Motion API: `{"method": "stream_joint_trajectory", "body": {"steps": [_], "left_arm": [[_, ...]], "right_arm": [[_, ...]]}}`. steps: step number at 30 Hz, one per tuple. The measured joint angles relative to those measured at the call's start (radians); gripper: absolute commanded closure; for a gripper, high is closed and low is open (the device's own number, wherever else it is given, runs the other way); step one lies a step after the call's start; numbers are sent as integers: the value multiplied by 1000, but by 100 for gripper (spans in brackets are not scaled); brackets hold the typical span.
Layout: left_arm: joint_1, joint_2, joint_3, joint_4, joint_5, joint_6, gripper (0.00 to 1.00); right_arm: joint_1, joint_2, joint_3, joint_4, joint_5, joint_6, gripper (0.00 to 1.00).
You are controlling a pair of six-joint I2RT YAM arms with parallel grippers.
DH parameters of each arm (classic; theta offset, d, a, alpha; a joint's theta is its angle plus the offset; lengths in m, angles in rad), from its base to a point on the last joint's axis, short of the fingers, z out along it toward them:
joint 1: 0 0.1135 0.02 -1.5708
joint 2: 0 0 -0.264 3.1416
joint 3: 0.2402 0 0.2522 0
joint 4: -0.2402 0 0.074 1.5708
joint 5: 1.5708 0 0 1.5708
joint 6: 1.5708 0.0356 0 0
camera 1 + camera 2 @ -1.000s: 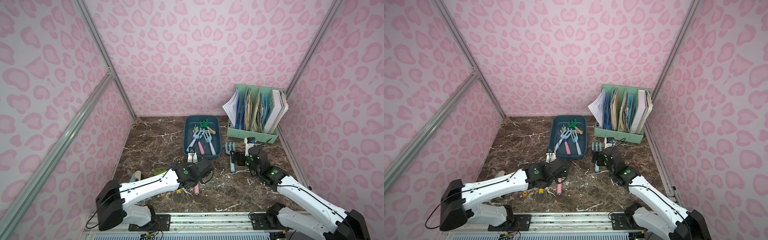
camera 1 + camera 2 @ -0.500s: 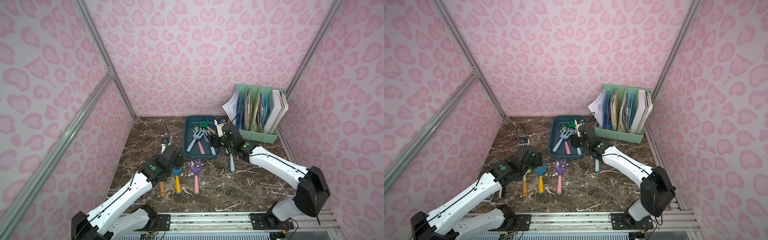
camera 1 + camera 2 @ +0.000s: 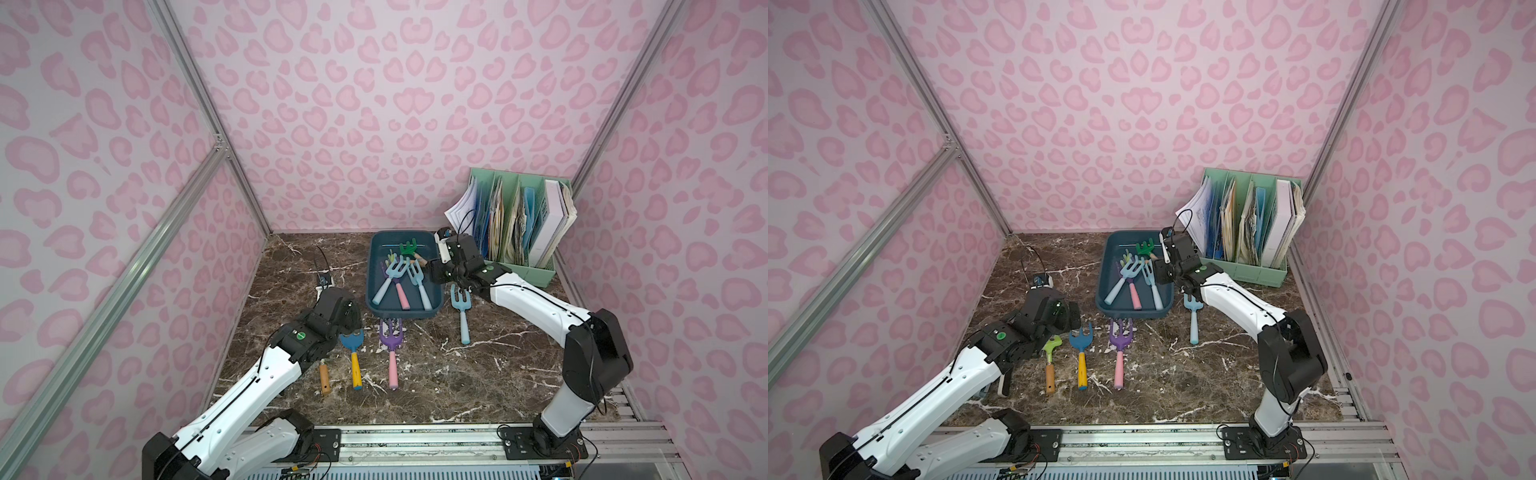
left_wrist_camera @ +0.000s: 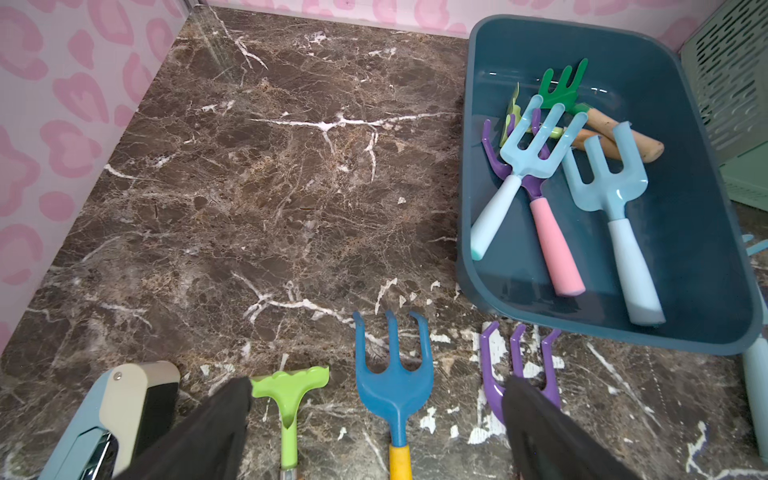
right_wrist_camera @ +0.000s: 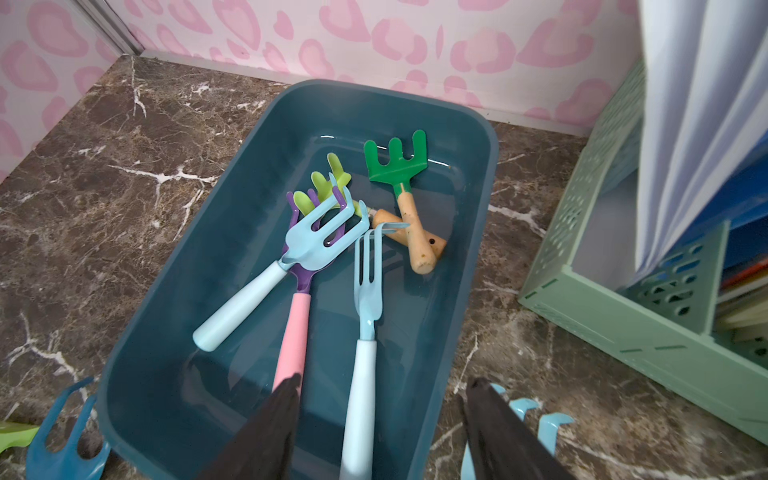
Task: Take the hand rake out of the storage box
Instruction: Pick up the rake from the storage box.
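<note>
The storage box [image 3: 372, 291] [image 3: 1101, 297] is a dark teal tray at the back middle of the marble table. In it lie several hand rakes: two light blue [image 5: 362, 361] [image 4: 494, 216], a purple one with a pink handle [image 5: 296, 328], a dark green one [image 5: 397, 164] and a lime one. My right gripper [image 5: 384, 378] [image 3: 440, 272] hangs open over the box's right wall. Both fingers are still well above the box; nothing is gripped. My left gripper [image 4: 378, 386] [image 3: 345, 322] is open and empty over the rakes on the table.
Outside the box lie a lime rake [image 3: 1050, 361], a blue rake with a yellow handle [image 3: 354, 357], a purple one [image 3: 391, 349] and a light blue one [image 3: 462, 311]. A mint-green file organizer [image 3: 523, 266] stands right of the box. A stapler [image 4: 124, 403] lies by my left gripper.
My right arm has swung from the table in front up to the box's right edge, and its jaws have narrowed. My left arm has pulled back to the left, uncovering the rakes on the table.
</note>
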Motion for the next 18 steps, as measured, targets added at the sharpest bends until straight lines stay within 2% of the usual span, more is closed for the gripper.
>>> {"method": "stream_joint_trajectory", "body": {"steps": [4, 9, 18], "left_arm": [[1, 27, 3, 27, 16, -4, 1], [6, 36, 38, 29, 14, 1, 1], [8, 0, 20, 31, -2, 53, 2]], "right_arm": [[-2, 39, 36, 6, -18, -10, 42], [-7, 111, 125, 5, -30, -20, 44], [1, 230, 208, -39, -36, -31, 49]]}}
